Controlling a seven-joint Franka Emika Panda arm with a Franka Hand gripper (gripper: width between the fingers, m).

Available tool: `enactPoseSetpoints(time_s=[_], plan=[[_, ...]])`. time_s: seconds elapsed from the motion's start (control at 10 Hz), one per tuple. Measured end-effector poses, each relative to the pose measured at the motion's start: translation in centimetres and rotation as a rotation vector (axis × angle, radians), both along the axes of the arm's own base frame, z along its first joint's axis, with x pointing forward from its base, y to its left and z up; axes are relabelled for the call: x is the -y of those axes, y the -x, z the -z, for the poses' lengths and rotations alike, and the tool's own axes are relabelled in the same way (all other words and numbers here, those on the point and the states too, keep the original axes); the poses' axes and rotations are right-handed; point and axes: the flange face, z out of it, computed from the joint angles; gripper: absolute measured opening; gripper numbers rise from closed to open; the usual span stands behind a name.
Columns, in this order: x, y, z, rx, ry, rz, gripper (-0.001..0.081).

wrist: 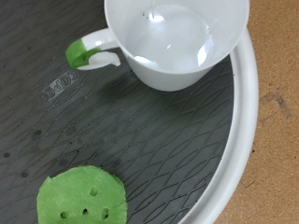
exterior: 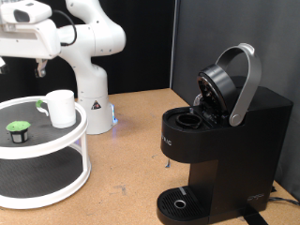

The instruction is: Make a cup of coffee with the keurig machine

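the cup [exterior: 61, 108] stood on the upper tier of a round white two-tier tray [exterior: 56, 150] near the counter's left edge as the exterior view showed it, its handle [wrist: 92, 49] turned away from the machine. in the wrist view the cup [wrist: 176, 39] sat close inside the tray's raised rim [wrist: 245, 103], empty and glossy inside, with green marking on the handle. just beside it on the same dark ribbed mat lay a small pod with a green top [exterior: 18, 129], apart from the cup and not touching it.

the keurig machine [exterior: 220, 150] stood well apart, toward the counter's right edge, its lid [exterior: 225, 84] already raised on the silver handle, the pod chamber [exterior: 190, 119] open, and the drip tray [exterior: 178, 201] bare.

the gripper [exterior: 39, 67] hung above the tray, over the cup and pod, holding nothing. its fingers did not show in the wrist view and were too small in the exterior view, so i cannot tell whether they were spread or closed.

judging from this, the step in hand was a pick from the tray, cup or pod. to do it well the descent would need to be straight and centred on one item, since the two sat near each other and the rim crowded the cup's far side. the cup's wall looked smooth and slippery, so a grip across the wall or at the handle would call for squared fingers and a slow lift, clearing the rim before any travel toward the machine.
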Motion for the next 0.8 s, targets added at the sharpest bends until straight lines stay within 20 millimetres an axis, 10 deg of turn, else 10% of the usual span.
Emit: enactPoseSetpoints(time_s=[0.8], plan=[[1.5,1.0,2.6,0.018,0.026,-0.054,0.0805]])
